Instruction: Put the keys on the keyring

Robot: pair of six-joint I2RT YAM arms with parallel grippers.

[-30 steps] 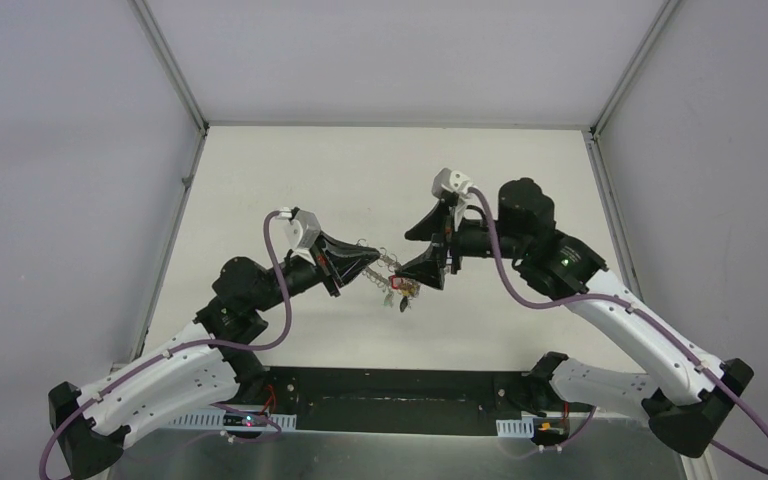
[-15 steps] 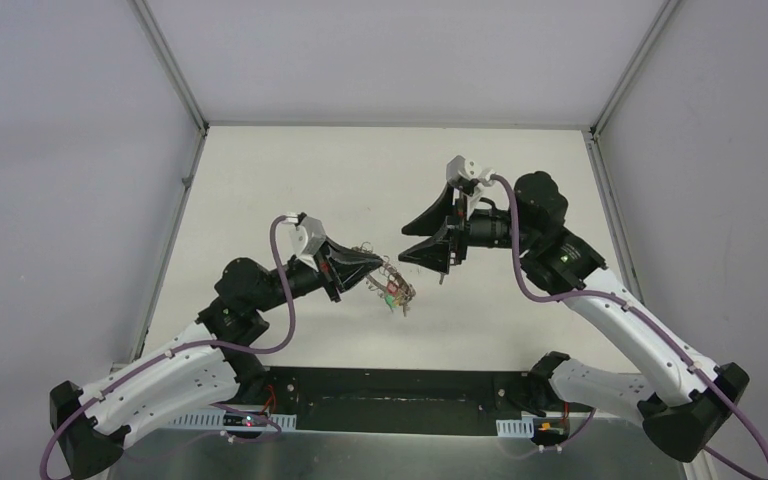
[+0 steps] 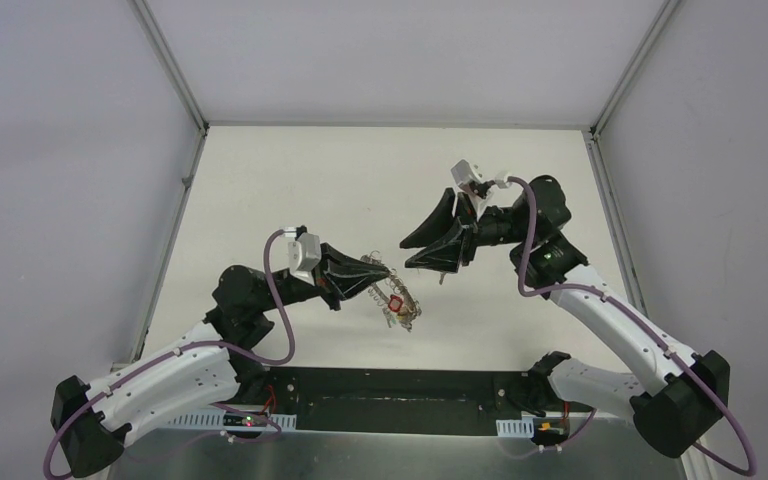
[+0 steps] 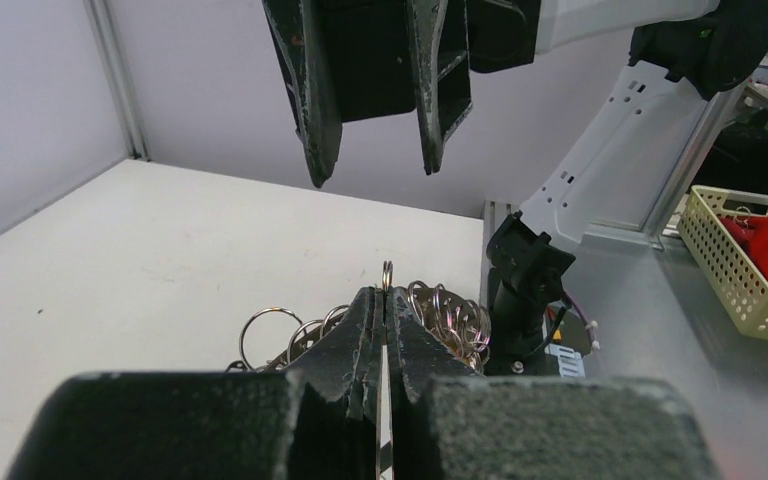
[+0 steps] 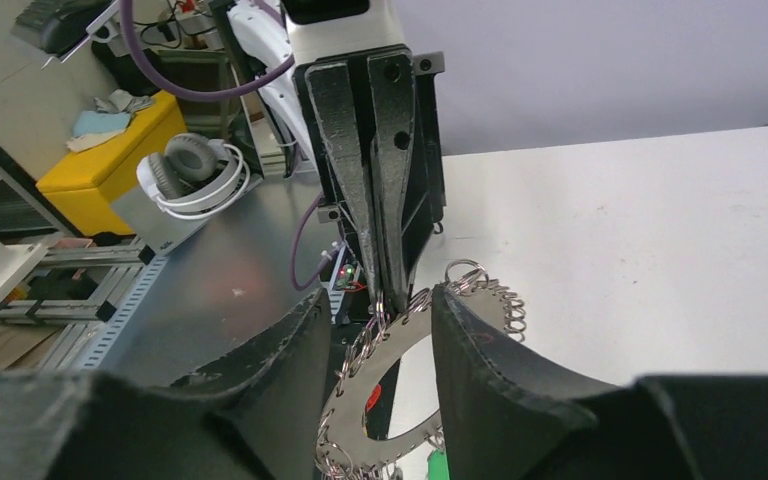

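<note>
Two grippers: the left gripper (image 3: 385, 272) and the right gripper (image 3: 406, 254) face each other tip to tip, with the keyring (image 5: 348, 400) at the meeting point.
Left grip: jaws pressed fully together on the keyring's upper edge among its small wire loops, holding it clear of the table (image 3: 260, 180).
Right grip: jaws partly apart with nothing between them.
Keyring lie: it hangs slanted down from the left fingertips, its flat grey face turned toward the right wrist camera.
Key relation: the right fingertips sit just above and beyond the keyring's held edge, near it but not touching; the right arm is the free one.
Keys: a green-tagged key (image 5: 438, 466) shows at the keyring's lower edge, and a red tag (image 3: 396, 300) dangles there too; the black-tagged key cannot be made out.
Judgement: any threading looks to depend on the right gripper coming down to the loops.
</note>
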